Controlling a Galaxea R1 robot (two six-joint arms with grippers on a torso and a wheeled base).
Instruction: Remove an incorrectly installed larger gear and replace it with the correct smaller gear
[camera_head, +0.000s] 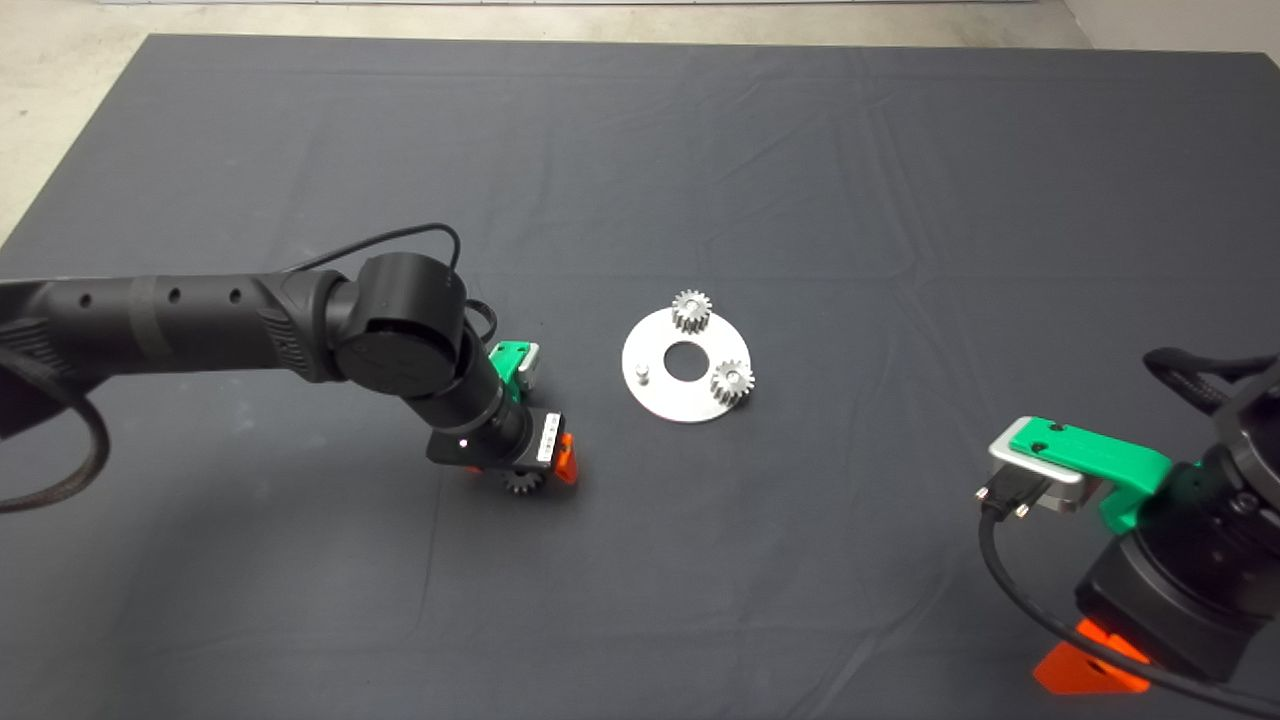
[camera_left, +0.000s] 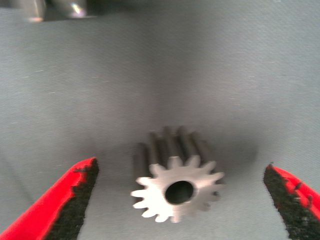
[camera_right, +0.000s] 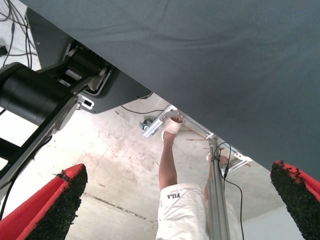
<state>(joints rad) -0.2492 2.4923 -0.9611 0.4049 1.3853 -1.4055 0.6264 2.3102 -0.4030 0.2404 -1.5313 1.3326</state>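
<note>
A thick steel gear (camera_left: 176, 192) with deep pointed teeth and a dark bore lies flat on the mat between my left gripper's open fingers. By its teeth it looks like the smaller gear. In the head view it peeks out under the left gripper (camera_head: 530, 478), left of and nearer than the round silver plate (camera_head: 662, 400). The fingers stand apart from the gear on both sides. Two small gears (camera_head: 690, 310) (camera_head: 732, 381) sit on the plate. A bare pin (camera_head: 643, 374) stands at the plate's left side. The loose smaller gear is in view.
My right gripper (camera_head: 1090, 668) is parked at the lower right edge of the mat, open. Its wrist view shows the mat's edge, the floor and a person's legs (camera_right: 170, 165). The left arm (camera_head: 200, 325) stretches across the mat's left half.
</note>
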